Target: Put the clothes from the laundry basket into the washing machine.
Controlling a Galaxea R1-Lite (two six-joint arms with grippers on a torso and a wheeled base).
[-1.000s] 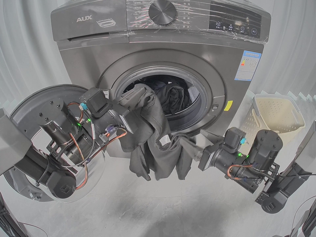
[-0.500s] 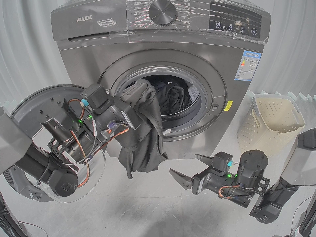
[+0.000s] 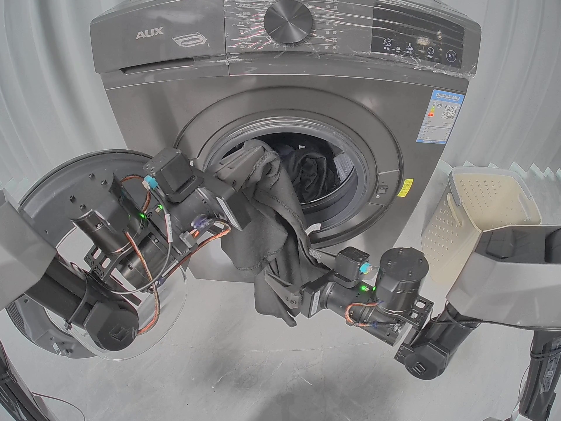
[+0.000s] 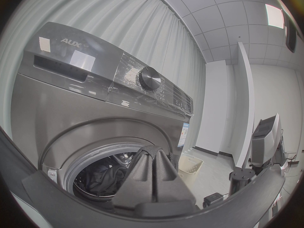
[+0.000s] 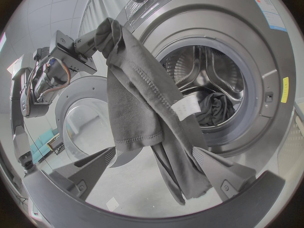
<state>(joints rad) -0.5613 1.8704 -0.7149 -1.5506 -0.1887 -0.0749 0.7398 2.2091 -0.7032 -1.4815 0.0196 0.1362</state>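
Observation:
A dark grey garment (image 3: 266, 229) hangs from my left gripper (image 3: 248, 156), which is shut on its top end at the left rim of the washing machine's round opening (image 3: 350, 147). In the left wrist view the gripper (image 4: 153, 152) pinches black fabric in front of the drum. My right gripper (image 3: 292, 270) is low in front of the washer, open, with one finger on each side of the garment's hanging lower part (image 5: 177, 162). More dark clothes (image 3: 310, 173) lie inside the drum. The cream laundry basket (image 3: 485, 206) stands right of the machine.
The washer's glass door (image 3: 70, 171) is swung open to the left, behind my left arm. The grey floor (image 3: 234, 369) in front of the machine is bare. White curtains hang behind the washer.
My right gripper let go of the garment's end, opened, dropped, then moved left so that its fingers stand either side of the hanging cloth. The garment swung down from the left gripper.

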